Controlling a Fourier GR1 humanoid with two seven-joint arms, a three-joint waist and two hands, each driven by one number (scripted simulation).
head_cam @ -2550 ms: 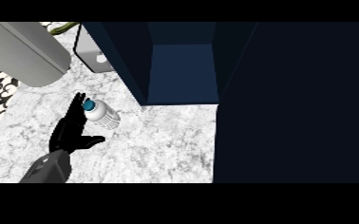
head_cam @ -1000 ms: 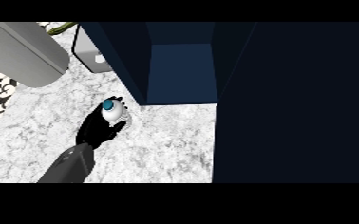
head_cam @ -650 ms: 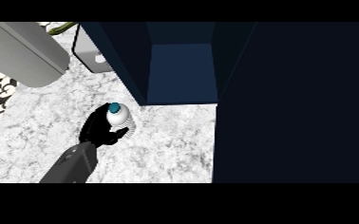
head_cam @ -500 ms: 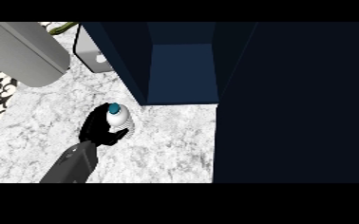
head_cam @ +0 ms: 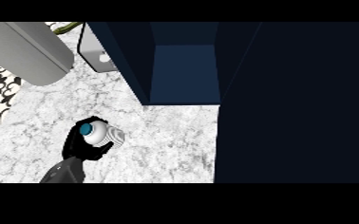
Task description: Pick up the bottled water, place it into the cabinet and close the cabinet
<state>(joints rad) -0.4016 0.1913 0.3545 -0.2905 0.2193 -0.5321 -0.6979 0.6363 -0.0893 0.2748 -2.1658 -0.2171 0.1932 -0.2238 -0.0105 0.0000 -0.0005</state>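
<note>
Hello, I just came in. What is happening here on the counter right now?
The robot's left hand has its fingers curled round the bottled water, whose blue cap points to the left, above the marbled counter. The dark blue cabinet stands open just beyond it, toward the upper right, and the bottle is not inside yet. The cabinet door is swung out along the right side. The right hand does not show. So the bottle is picked up; placing it and closing the door are not yet done.

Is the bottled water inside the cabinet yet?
No. The bottled water is out over the counter, held in the left hand, short of the open cabinet.
</note>
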